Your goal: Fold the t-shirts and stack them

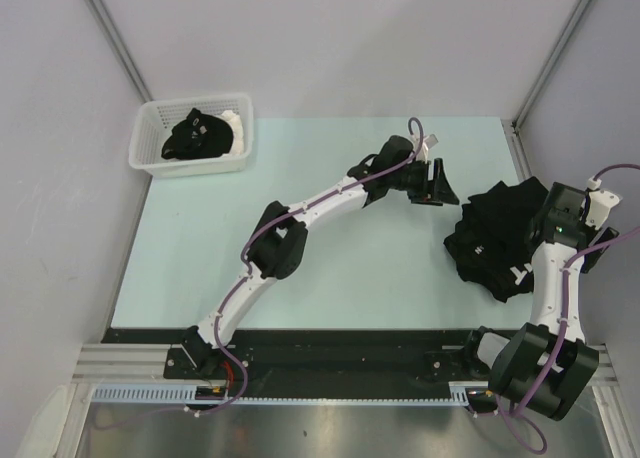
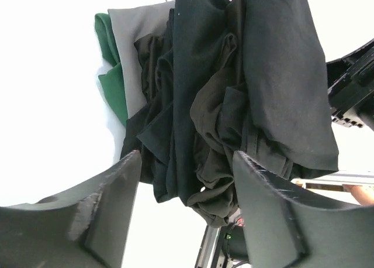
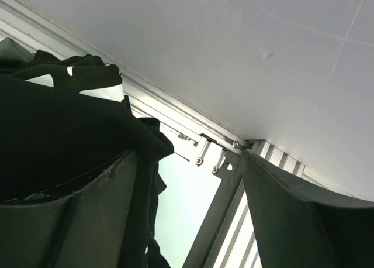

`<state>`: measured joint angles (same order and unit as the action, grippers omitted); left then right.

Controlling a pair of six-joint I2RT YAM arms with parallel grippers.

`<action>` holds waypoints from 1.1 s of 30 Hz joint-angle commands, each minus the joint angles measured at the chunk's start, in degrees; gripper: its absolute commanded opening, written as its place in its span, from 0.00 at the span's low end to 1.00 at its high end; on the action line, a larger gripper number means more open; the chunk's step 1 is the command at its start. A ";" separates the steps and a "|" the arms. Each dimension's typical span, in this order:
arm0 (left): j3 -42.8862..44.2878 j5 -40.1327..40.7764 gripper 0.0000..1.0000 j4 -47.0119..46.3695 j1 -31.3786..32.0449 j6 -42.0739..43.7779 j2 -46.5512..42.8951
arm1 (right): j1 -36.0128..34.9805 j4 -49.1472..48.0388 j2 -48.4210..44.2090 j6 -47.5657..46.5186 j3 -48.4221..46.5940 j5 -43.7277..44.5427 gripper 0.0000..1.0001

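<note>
A heap of black t-shirts (image 1: pixel 500 238) lies crumpled at the table's right side. In the left wrist view the heap (image 2: pixel 263 75) hangs in dark folds just beyond the fingers. My left gripper (image 1: pixel 440 183) is open and empty, just left of the heap; its jaws (image 2: pixel 187 157) stand wide apart. My right gripper (image 1: pixel 552 203) is at the heap's right edge. Its jaws (image 3: pixel 188 154) are open, and black cloth with white lettering (image 3: pixel 58 122) lies beyond the left finger (image 3: pixel 87 215). Another black shirt (image 1: pixel 195 133) lies in the basket.
The white slotted basket (image 1: pixel 150 156) stands at the table's far left corner. A green piece (image 2: pixel 111 81) and a grey piece (image 2: pixel 137 34) of cloth show beside the heap. An aluminium rail (image 3: pixel 169 119) and white wall bound the table's right edge.
</note>
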<state>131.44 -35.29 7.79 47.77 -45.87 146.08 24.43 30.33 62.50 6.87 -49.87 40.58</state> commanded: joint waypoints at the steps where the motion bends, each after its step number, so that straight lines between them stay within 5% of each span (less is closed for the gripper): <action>1: -0.48 0.31 0.76 -0.41 0.48 2.18 -1.94 | -1.04 -1.15 -0.10 0.95 -0.14 0.20 0.79; 3: -0.83 0.22 0.99 -0.32 0.48 2.27 -2.38 | -1.48 -1.06 -0.36 0.77 -0.49 0.38 0.81; 26: -5.49 2.15 1.00 6.97 -0.66 10.18 -12.92 | -5.00 3.60 -4.32 -2.13 -13.85 1.79 0.91; 33: -14.34 5.92 0.99 9.34 -3.03 15.27 -21.17 | -9.21 6.06 -5.28 4.98 -16.40 -12.43 1.00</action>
<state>122.48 -32.49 15.66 46.85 -35.48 134.80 18.04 35.35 58.89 6.74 -62.81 37.87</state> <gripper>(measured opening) 0.994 0.980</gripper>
